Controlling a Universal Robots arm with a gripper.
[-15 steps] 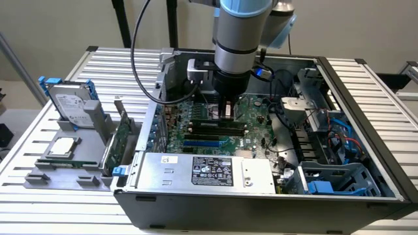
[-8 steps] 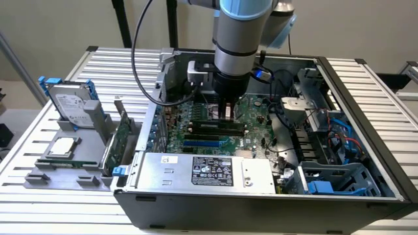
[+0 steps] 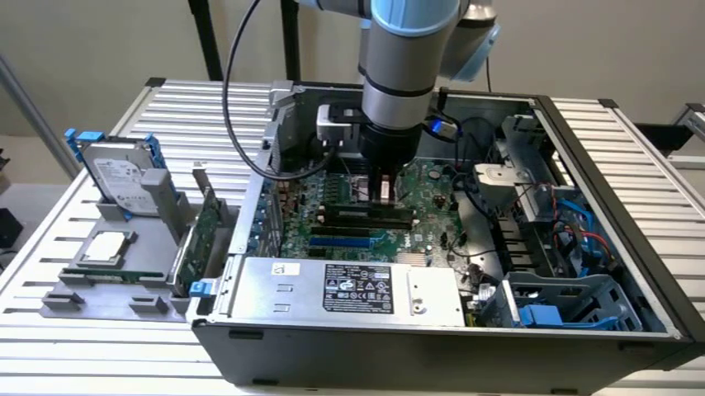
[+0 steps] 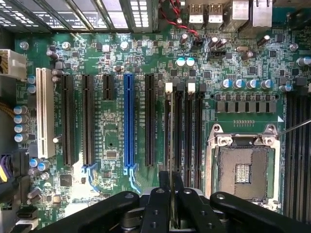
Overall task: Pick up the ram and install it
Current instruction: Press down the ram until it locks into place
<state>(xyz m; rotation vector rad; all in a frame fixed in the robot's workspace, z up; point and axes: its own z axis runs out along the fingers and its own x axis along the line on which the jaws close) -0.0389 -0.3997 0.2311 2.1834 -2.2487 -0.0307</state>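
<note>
- The ram [image 4: 171, 145] stood on edge in a memory slot at the middle of the motherboard [image 4: 116, 141], seen in the wrist view as a thin strip running from a white slot latch [image 4: 168, 87] down into the gripper
- In the exterior view the ram [image 3: 385, 191] was a short dark piece below the gripper, at the centre of the frame, just above the row of black memory slots [image 3: 364, 216]
- The gripper [image 4: 171, 194] was pinched on the ram, its black fingers [image 4: 158, 204] closed against both faces of the stick
- In the exterior view the gripper [image 3: 385, 183] pointed straight down into the open computer case [image 3: 441, 346] from the grey arm [image 3: 408, 58] at the top centre
- Beside the ram in the wrist view lay more dark slots, then the open processor socket [image 4: 243, 170] at the lower right, and a blue expansion slot [image 4: 129, 121] left of centre
- A silver power supply [image 3: 352, 289] sat along the lower edge of the case
- At the left of the exterior view, on the slatted surface [image 3: 66, 346], a grey holder [image 3: 105, 289] carried a hard drive [image 3: 119, 177], a square processor chip [image 3: 105, 247] and an upright green expansion card [image 3: 198, 239]
</note>
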